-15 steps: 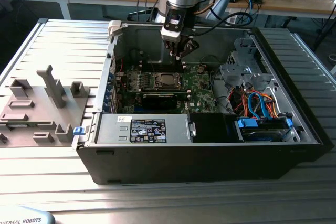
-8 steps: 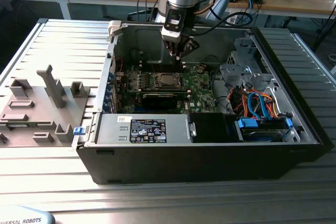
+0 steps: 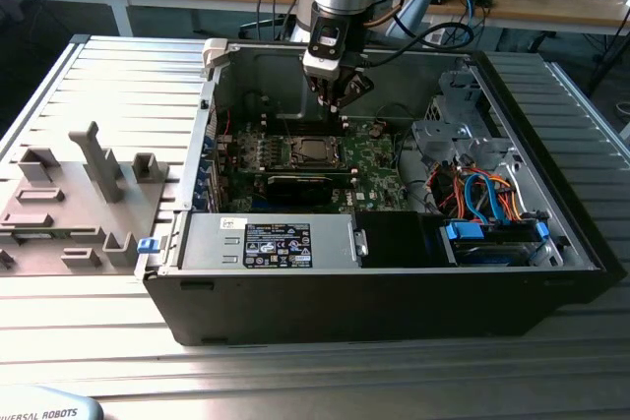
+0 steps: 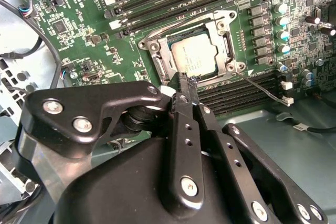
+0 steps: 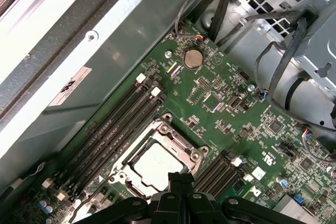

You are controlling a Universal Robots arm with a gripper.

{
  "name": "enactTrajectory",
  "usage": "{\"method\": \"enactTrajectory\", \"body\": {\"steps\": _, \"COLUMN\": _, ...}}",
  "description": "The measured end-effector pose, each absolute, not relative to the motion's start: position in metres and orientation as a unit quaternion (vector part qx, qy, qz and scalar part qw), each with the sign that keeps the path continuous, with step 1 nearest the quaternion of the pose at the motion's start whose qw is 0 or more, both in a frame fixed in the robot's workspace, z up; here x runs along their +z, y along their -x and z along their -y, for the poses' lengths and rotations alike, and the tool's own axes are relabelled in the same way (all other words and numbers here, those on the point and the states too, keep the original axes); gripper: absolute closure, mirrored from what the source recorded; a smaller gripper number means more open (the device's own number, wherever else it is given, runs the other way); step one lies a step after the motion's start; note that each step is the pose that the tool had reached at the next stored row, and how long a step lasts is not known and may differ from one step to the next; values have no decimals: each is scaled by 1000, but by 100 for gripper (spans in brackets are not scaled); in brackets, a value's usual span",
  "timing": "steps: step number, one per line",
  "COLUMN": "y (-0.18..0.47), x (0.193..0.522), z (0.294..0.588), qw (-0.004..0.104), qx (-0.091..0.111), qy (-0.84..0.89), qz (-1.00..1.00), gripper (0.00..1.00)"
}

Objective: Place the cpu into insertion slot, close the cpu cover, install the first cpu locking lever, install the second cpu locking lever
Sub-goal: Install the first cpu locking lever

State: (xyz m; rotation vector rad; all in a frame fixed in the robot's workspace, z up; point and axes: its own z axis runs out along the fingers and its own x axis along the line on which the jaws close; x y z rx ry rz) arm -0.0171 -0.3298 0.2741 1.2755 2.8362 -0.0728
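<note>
End effector (image 3: 340,103), clenched empty upper-centre in exterior view, hovers over seated cpu (image 4: 195,56), cpu cover (image 4: 156,51) down, prob. to push lever (image 4: 262,88).

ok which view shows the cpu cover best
The second wrist view: the cpu cover shows nearly whole, framing the cpu. In the first wrist view the hand hides its near edge; the exterior view shows it from far off.

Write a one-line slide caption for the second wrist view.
The gripper, jaws shut, poised over the edge of the cpu, which sits framed by the lowered cpu cover.
</note>
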Motion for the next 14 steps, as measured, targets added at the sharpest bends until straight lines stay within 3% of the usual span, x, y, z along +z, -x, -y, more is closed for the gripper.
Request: {"method": "enactTrajectory", "body": {"steps": 14, "y": 17, "x": 274, "z": 330, "qw": 16, "qx": -23, "qy": -405, "qz": -914, "gripper": 89}}
